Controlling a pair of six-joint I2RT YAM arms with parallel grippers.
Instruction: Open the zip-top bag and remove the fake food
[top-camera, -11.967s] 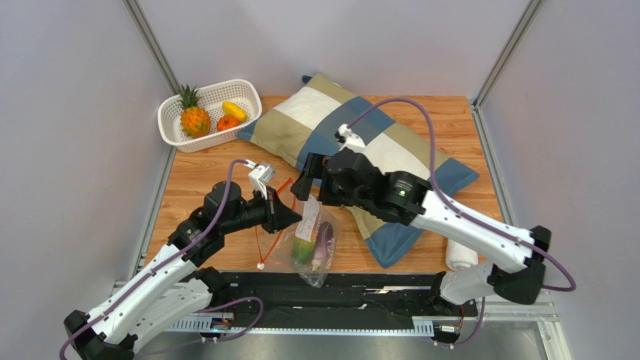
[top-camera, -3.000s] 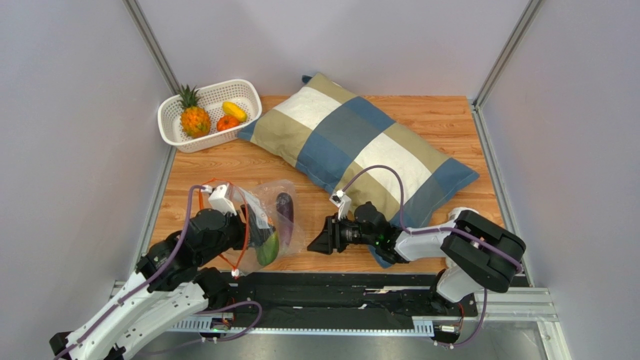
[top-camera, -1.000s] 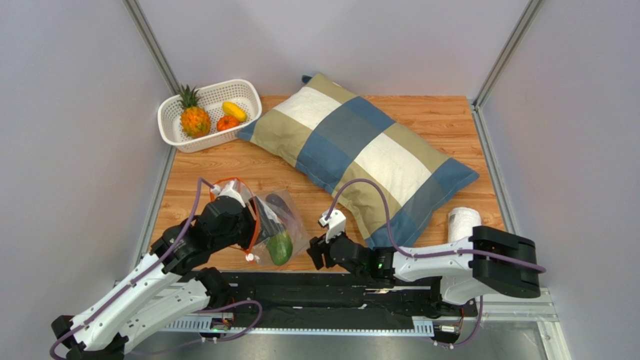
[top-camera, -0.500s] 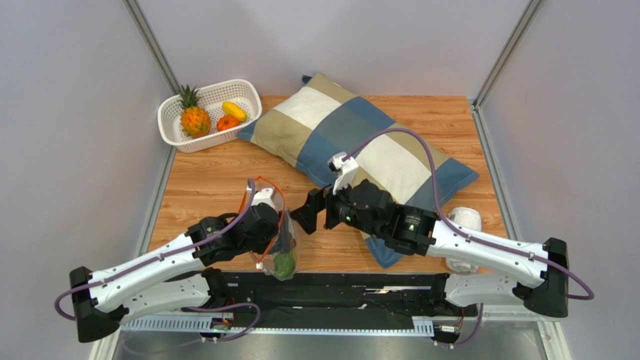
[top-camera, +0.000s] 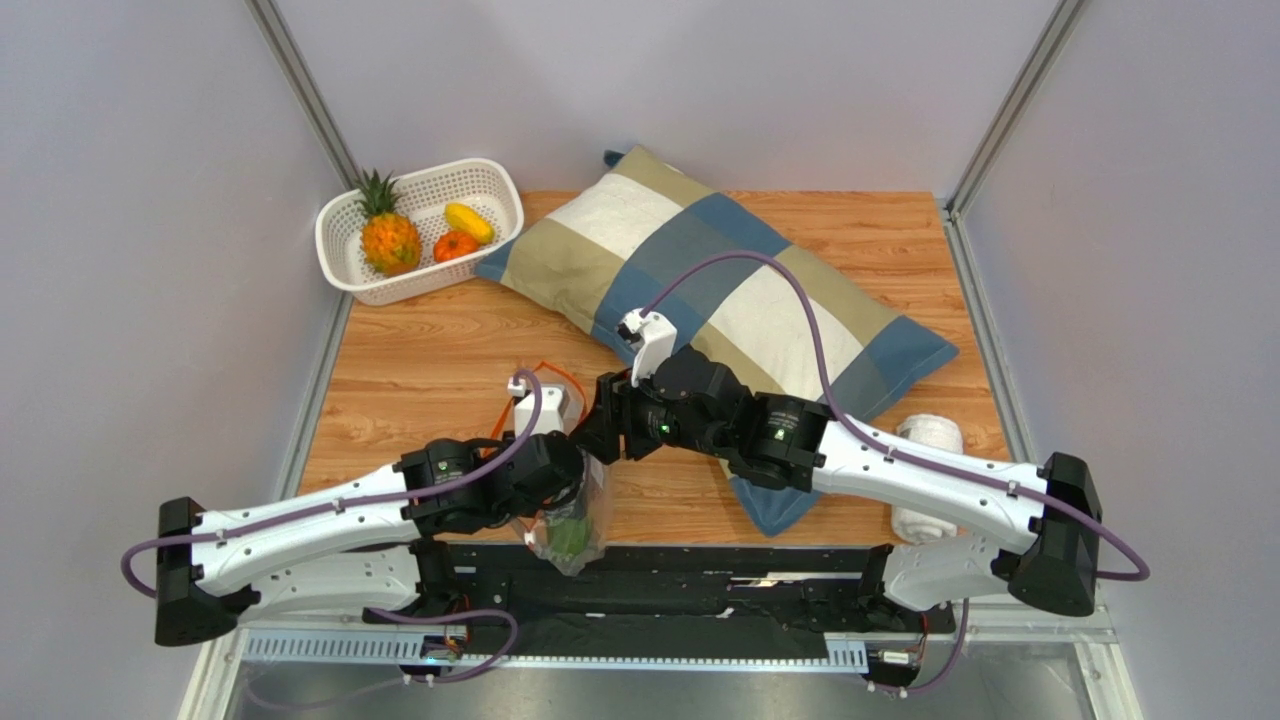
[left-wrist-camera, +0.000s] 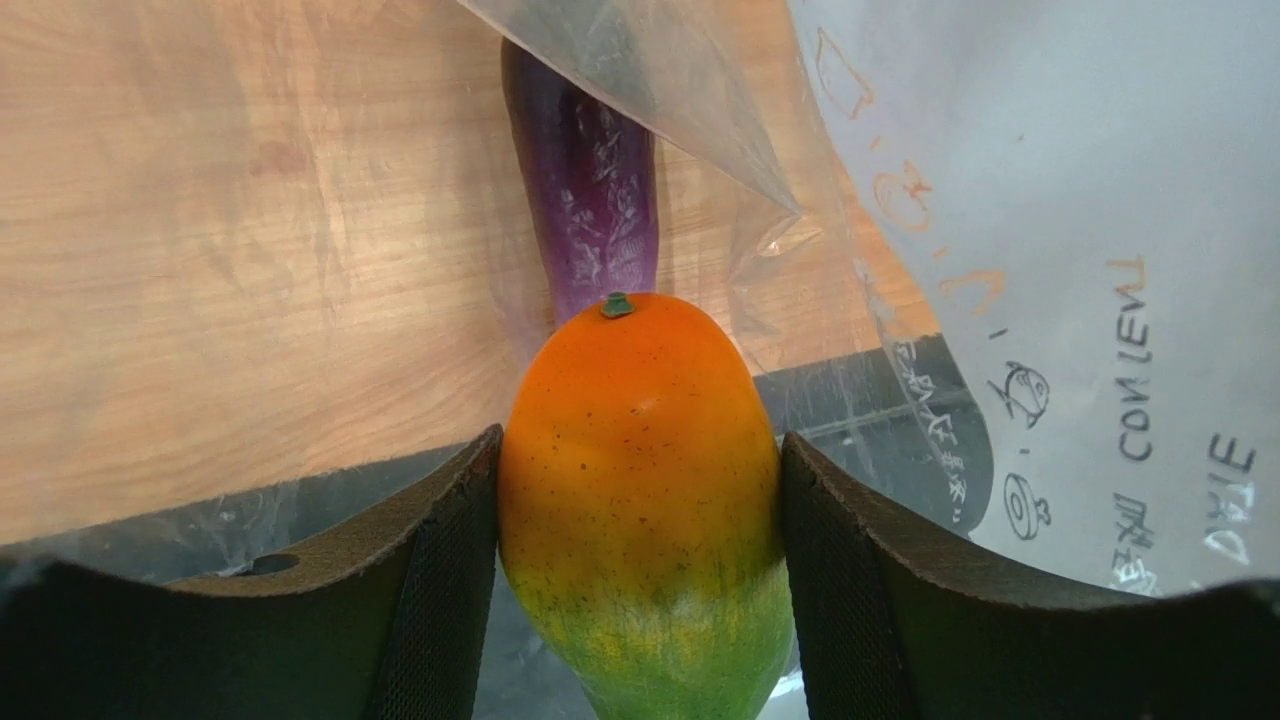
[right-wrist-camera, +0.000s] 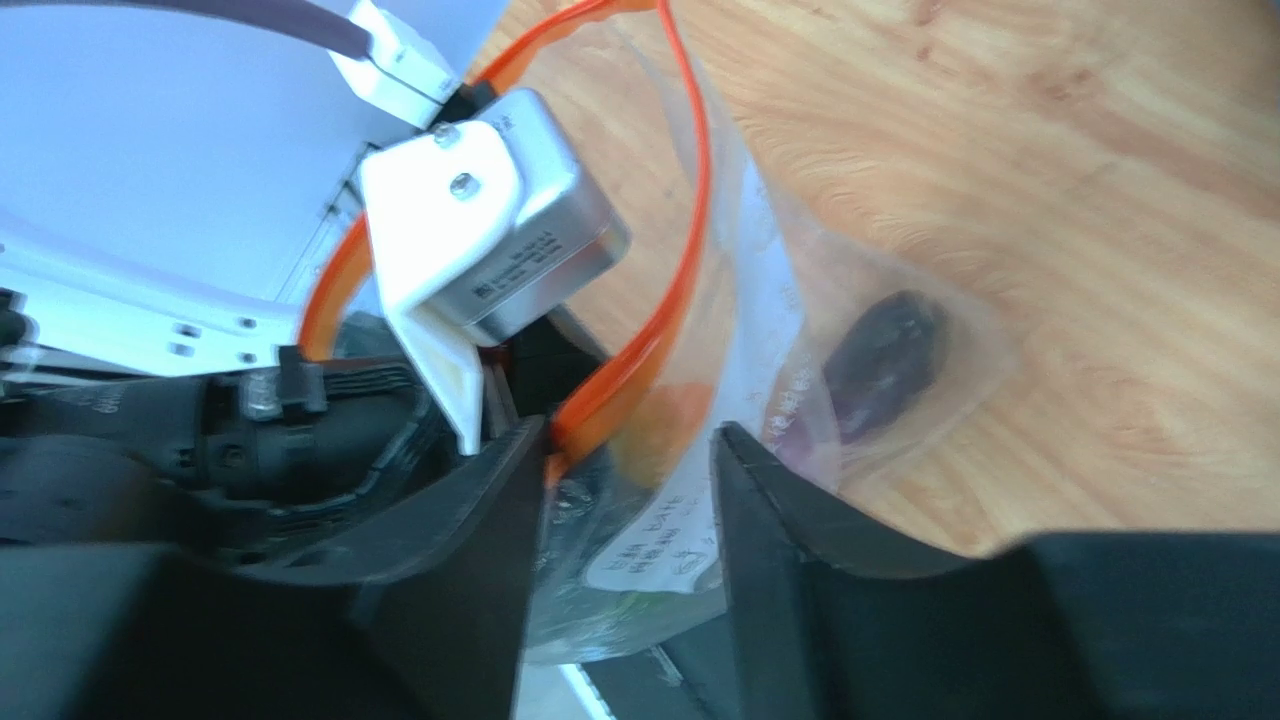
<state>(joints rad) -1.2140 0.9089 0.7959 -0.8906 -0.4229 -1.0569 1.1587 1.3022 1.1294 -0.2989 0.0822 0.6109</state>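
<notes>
Left jaws, inside the zip-top bag (left-wrist-camera: 1052, 225), clamp the green-orange mango (left-wrist-camera: 639, 450), eggplant (left-wrist-camera: 583, 180) just beyond their tips; right jaws stand parted astride the orange zip strip (right-wrist-camera: 696, 210), gripping nothing; likely risk: unheld bag lifts with the mango.

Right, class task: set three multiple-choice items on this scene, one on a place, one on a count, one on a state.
1. Where is the purple eggplant? A in the basket; B in the zip-top bag; C on a shelf.
2. How many food pieces lie in the basket? A three; B one; C five.
3. What is the left gripper doing? A hanging open; B gripping a spoon; C clamping the mango.
Answers: 1B, seen through the film; 2A, pineapple, yellow piece, orange-red one; 3C, fingers press both its sides.
</notes>
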